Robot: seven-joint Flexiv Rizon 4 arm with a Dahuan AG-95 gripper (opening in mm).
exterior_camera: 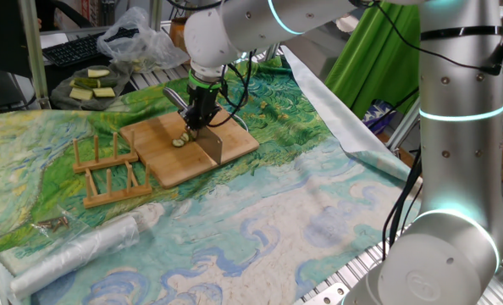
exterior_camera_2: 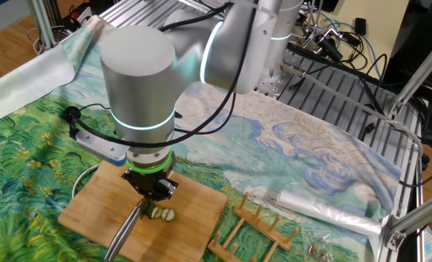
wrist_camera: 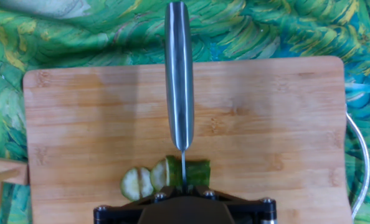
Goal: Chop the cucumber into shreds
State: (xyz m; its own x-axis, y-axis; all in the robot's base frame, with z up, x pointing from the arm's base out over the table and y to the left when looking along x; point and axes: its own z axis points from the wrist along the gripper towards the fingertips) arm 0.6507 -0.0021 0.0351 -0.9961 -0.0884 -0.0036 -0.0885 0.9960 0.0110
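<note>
The dark green cucumber (wrist_camera: 196, 172) lies near the middle of the wooden cutting board (wrist_camera: 79, 124). Two pale round slices (wrist_camera: 138, 182) lean beside it on the left. My gripper (wrist_camera: 184, 191) is shut on a knife (wrist_camera: 179, 74). The steel handle points away from me and the thin blade edge stands on the cucumber. From one fixed view the gripper (exterior_camera: 198, 114) hangs over the board (exterior_camera: 158, 157) with the blade (exterior_camera: 212, 146) down by the cucumber (exterior_camera: 182, 140). In the other fixed view the gripper (exterior_camera_2: 154, 191) stands just above the slices (exterior_camera_2: 163, 214).
A wooden dish rack (exterior_camera: 107, 169) lies just left of the board. A plate of pale chunks (exterior_camera: 91, 87) and a plastic bag (exterior_camera: 141, 38) sit behind. A rolled plastic sheet (exterior_camera: 82, 246) lies near the table's front. A thin cable loop (wrist_camera: 359, 168) curves past the board's right edge.
</note>
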